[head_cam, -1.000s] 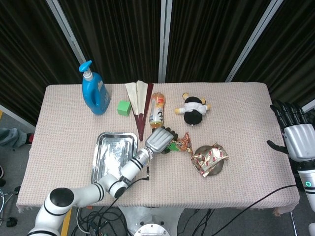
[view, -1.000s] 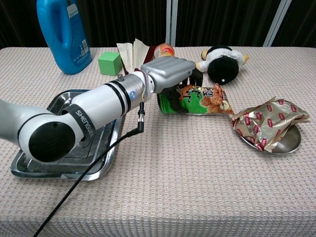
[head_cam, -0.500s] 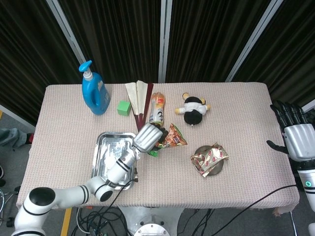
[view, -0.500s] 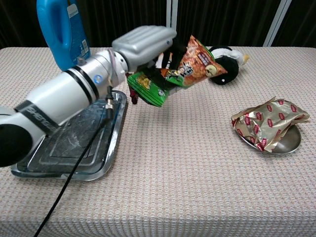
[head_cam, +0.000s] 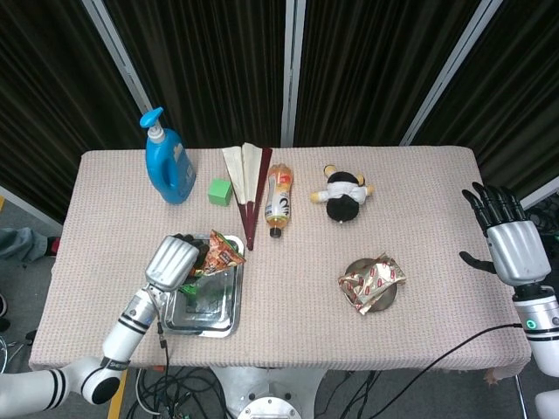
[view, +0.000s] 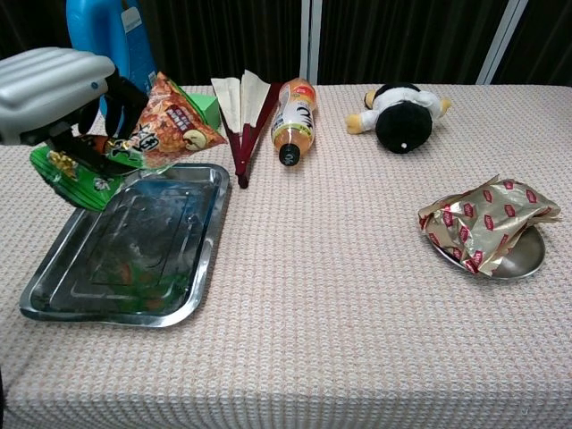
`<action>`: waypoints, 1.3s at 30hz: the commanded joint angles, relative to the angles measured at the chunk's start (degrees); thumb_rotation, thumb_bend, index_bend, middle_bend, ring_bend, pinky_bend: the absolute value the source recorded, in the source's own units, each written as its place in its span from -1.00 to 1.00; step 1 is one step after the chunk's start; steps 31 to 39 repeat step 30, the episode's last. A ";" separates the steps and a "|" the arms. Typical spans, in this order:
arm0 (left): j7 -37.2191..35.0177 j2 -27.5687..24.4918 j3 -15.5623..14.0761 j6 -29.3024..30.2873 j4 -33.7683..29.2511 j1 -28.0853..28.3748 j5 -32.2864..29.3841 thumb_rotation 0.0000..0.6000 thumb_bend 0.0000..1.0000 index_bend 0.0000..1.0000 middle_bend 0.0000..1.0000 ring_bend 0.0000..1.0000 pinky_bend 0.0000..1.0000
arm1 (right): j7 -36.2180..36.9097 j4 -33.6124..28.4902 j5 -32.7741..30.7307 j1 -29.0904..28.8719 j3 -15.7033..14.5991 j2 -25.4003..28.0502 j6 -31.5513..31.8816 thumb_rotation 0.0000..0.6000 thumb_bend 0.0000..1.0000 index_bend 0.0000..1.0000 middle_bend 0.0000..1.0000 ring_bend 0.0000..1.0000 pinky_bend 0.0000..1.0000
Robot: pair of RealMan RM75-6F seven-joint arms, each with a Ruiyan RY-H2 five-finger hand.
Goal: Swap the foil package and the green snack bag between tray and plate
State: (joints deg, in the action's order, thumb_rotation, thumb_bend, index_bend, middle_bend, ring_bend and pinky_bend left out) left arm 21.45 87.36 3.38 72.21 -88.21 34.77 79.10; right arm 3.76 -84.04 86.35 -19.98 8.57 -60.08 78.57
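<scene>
A desk (head_cam: 419, 201) covered in a beige woven cloth is standing in front of dark curtains. The left robot hand (head_cam: 170, 260) is gripping the green snack bag (head_cam: 212, 254), its fingers wrapped around the bag's green end, and is holding it in the air above the upper left part of the metal tray (head_cam: 229, 316). In the chest view the bag (view: 143, 130) is hanging clear of the tray (view: 192, 295), tilted, with its orange end pointing right. The tray is lying near the desk's front left edge.

The foil package (head_cam: 371, 279), gold with red marks, is resting crumpled on the small round plate (head_cam: 384, 304) toward the front right of the desk, well apart from the tray.

The right robot hand (head_cam: 507, 240) is hovering just beyond the desk's right edge, fingers spread and holding nothing.

Along the back of the desk, from left to right, are sitting a blue detergent bottle (head_cam: 169, 163), a green cube (head_cam: 219, 191), a folded fan (head_cam: 249, 179), a drink bottle (head_cam: 279, 200) lying on its side, and a black and white plush toy (head_cam: 344, 195).
</scene>
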 commanded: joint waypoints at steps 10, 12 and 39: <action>-0.58 -4.64 -2.62 -4.92 -0.93 -2.09 -1.90 1.00 -0.76 -0.80 -0.86 -0.90 -0.54 | -0.27 -0.12 0.04 0.39 -0.15 -0.25 0.23 1.00 -1.00 -1.00 -0.97 -1.00 -1.00; -0.61 -6.45 -2.15 -1.48 -2.78 -4.00 -1.79 1.00 -0.77 -0.80 -0.86 -0.90 -0.56 | -0.21 -0.26 0.76 0.99 -0.59 -0.17 1.16 1.00 -1.00 -1.00 -0.98 -1.00 -1.00; -6.09 -12.87 -10.26 25.28 1.42 -28.17 6.52 1.00 -0.82 -0.71 -0.73 -0.90 -0.59 | 3.14 11.91 1.89 16.30 -10.40 -11.35 10.30 1.00 -1.00 -1.00 -1.00 -1.00 -1.00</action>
